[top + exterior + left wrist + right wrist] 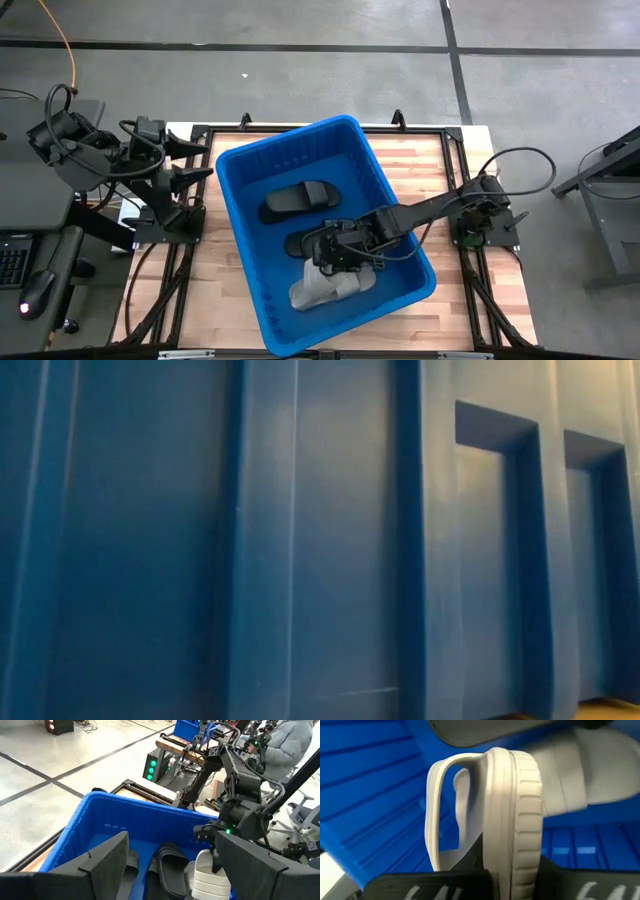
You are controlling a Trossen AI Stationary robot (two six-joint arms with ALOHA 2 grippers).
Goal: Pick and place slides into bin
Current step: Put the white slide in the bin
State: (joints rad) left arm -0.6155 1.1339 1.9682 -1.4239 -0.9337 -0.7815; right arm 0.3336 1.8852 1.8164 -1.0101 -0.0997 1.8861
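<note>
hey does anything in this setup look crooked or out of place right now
The bin sits skewed, rotated on the table rather than square to its edges. Inside, a pale slide stands on edge, clamped in the right end effector, above another pale slide. Nothing looks spilled or damaged.

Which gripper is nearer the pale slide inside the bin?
Right. The right gripper is down inside the bin, shut on the pale slide. The left gripper waits open outside the bin's left rim, well away from it.

Wooden slatted table with black frame; blue bin sits directly on it, askew.
</note>
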